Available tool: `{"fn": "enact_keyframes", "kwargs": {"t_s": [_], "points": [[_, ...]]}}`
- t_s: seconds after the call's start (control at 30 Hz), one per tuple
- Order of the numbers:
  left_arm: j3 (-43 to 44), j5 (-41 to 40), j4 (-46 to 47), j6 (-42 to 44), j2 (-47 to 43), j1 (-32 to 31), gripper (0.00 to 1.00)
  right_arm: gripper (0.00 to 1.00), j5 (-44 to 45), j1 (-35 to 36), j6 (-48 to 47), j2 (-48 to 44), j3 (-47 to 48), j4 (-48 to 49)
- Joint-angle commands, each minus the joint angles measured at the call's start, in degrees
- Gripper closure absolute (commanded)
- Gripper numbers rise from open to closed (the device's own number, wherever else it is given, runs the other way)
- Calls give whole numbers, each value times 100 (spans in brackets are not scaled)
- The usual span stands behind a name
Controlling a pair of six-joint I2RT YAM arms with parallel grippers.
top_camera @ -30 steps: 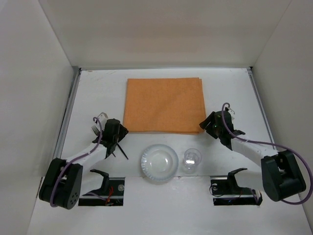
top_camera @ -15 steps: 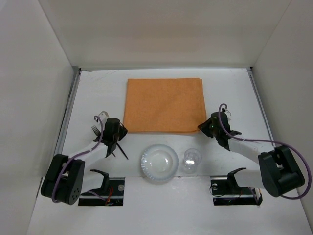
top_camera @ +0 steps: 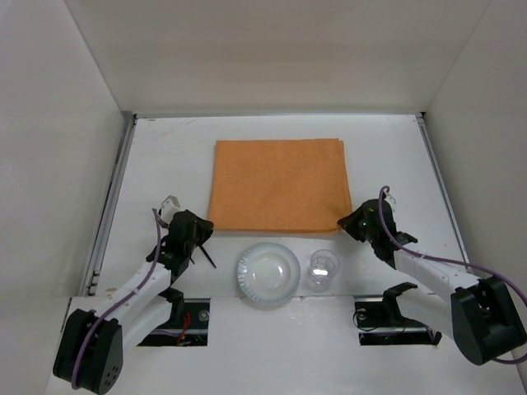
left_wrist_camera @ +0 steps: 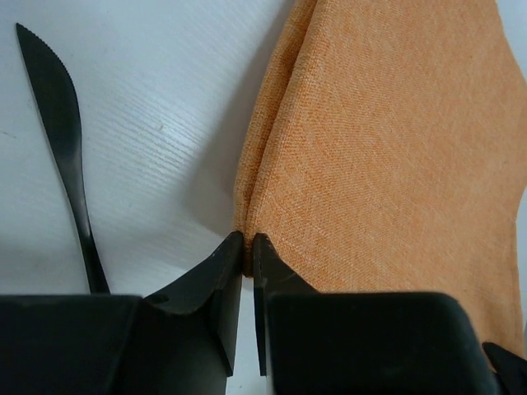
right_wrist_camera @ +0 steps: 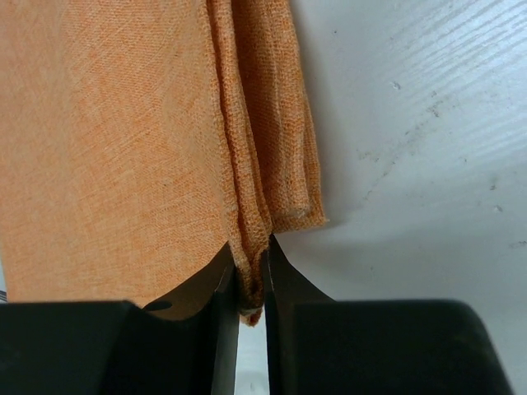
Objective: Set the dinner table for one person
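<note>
The orange cloth placemat [top_camera: 280, 185] lies on the white dinner table [top_camera: 165, 152]. My left gripper [top_camera: 203, 230] is shut on the mat's near-left corner; in the left wrist view the jaws [left_wrist_camera: 248, 239] pinch the cloth's [left_wrist_camera: 387, 148] folded edge. My right gripper [top_camera: 347, 224] is shut on the near-right corner, and in the right wrist view several cloth layers [right_wrist_camera: 123, 140] are bunched between its jaws [right_wrist_camera: 249, 251]. A black knife [left_wrist_camera: 62, 123] lies on the table just left of the left gripper.
A clear plate [top_camera: 268, 273] and a clear cup [top_camera: 324, 267] stand near the table's front edge, between the two arms and just in front of the placemat. Metal rails run along the left [top_camera: 115, 189] and right [top_camera: 436, 173] sides.
Both grippers went from open to shut on the placemat's near corners. The placemat has slid a little toward the near edge, and both arms drew back with it.
</note>
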Motion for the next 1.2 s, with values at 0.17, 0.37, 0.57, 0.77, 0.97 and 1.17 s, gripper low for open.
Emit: {"fn": "enact_keyframes", "kwargs": {"t_s": [0.17,0.37,0.57,0.77,0.97,1.17], "points": [[-174,-314,-603,-110,-247,-147,87,54,354,-63,-387,-222,172,-326],[-60,-499,-875,-49,-809,-192,64,39,704,50,-721,-967,602,-1211],[388,-666,-779,241,-968,-270,59,43,1258,1042,-854,-1961,901,-2644],[599,-789,-68,382,-416,-586,58,74,1873,2615,-581,-1910,1428,-3830],[713,-631,574,320,148,-850,58,52,2480,3819,24,-1647,2403,-5675],[775,-596,891,338,350,-895,57,47,2508,4340,315,-1145,2467,-6294]]}}
